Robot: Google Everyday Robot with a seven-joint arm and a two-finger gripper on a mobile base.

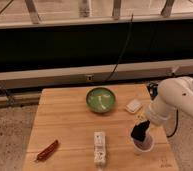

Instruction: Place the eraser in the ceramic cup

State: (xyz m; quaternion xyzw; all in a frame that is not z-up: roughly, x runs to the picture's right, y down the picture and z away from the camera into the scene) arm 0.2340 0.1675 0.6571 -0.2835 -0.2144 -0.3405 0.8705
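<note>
Arm (176, 99) angled downward, tool (140, 132) just above ceramic cup (146, 148)

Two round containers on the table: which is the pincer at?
The ceramic cup, small and whitish, near the front right corner; the pincer hangs over its rim. The wider green bowl sits apart, farther back mid-table.

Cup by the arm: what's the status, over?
Gripper directly over cup. Eraser cannot be made out. Green bowl stands apart, not in the way.

My white arm (179, 100) is at the right, bent downward at the wrist; my dark gripper (140, 132) hangs at its lower end, pointing down.
</note>
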